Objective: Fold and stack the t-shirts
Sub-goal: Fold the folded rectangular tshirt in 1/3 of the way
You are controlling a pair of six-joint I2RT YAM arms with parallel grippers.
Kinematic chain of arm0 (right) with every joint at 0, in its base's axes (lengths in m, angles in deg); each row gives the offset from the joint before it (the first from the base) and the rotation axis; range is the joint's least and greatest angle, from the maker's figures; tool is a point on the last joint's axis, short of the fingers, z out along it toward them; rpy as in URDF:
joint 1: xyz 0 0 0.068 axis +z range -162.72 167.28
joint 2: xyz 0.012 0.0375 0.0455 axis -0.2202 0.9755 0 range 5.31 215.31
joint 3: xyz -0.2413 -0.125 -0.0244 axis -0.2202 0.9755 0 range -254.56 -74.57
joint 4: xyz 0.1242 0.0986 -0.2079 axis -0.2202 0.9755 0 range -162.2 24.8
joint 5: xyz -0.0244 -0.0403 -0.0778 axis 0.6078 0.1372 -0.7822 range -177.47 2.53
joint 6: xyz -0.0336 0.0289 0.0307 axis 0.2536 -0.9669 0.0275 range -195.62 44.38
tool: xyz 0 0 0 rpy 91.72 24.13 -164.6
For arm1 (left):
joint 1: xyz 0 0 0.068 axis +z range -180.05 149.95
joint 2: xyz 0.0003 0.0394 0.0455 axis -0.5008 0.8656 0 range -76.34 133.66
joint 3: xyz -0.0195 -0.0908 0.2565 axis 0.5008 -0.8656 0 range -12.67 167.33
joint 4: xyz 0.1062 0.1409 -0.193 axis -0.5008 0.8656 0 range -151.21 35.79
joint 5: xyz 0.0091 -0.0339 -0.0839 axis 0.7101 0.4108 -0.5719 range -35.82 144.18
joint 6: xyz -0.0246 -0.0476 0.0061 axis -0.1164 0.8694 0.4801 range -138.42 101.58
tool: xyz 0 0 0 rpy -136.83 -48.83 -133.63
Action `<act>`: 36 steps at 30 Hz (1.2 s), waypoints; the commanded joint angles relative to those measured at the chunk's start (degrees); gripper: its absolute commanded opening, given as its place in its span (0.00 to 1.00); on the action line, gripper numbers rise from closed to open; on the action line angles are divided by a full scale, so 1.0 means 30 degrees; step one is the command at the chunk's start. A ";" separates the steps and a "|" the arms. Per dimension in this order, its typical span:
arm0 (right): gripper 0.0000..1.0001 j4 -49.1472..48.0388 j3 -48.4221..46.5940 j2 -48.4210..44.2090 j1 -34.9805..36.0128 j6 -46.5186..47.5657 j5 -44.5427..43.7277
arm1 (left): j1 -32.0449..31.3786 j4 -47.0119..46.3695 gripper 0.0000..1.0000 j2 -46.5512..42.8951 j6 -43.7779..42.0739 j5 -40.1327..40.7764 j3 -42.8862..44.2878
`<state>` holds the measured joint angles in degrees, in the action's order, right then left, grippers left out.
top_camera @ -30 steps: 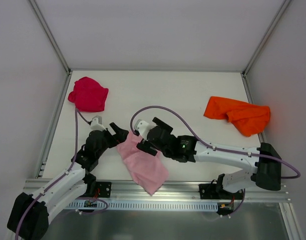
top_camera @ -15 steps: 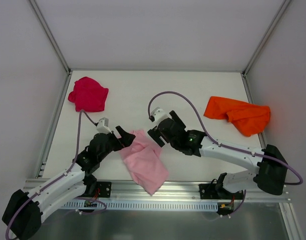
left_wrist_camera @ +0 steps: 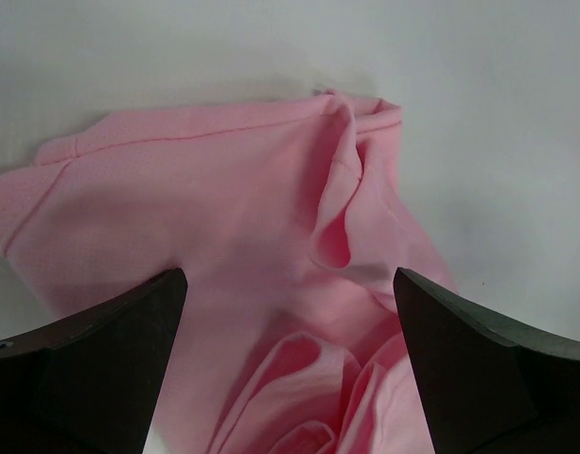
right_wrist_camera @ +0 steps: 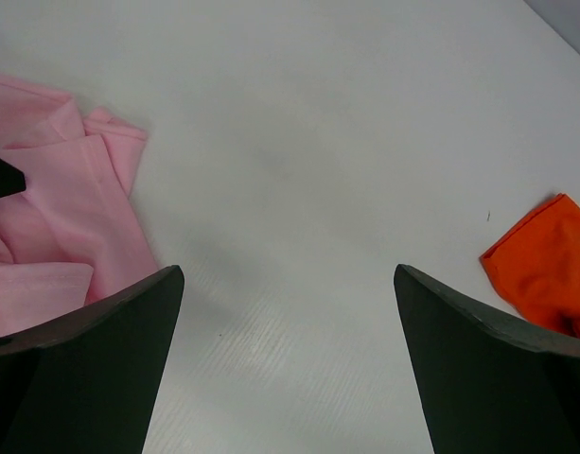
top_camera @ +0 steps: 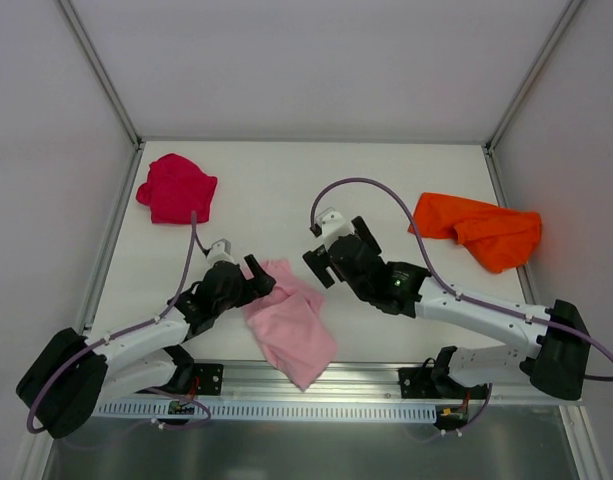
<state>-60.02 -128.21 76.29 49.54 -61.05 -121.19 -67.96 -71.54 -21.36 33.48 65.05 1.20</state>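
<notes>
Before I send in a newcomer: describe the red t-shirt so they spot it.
On the white table, go to the far left corner. The bunched crimson cloth t-shirt lies there alone; the light pink cloth t-shirt is by the near edge, the bright orange cloth t-shirt at far right.

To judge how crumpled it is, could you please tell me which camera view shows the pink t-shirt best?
The top external view: the whole pink t-shirt shows there, rumpled, except the corner under the left gripper. The left wrist view shows its folds close up but cropped; the right wrist view catches only one edge.
</notes>
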 commanded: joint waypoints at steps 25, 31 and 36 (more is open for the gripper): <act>1.00 -0.0343 0.1448 -0.3564 0.0077 -0.1370 0.2212 | 0.3435 0.1333 0.95 1.4480 -0.2270 -0.2039 1.3713; 1.00 -0.0486 0.2058 -0.2421 0.0896 -0.0872 0.3095 | 0.4697 0.2007 0.94 1.6388 -0.2768 -0.3418 1.6557; 1.00 -0.0839 0.2209 -0.1659 0.1014 -0.0930 0.3211 | 0.4260 0.0861 0.96 1.3933 -0.3410 -0.3069 1.5065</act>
<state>-60.61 -121.52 70.52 52.25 -63.15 -111.94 -53.95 -68.15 25.90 26.48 57.27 47.27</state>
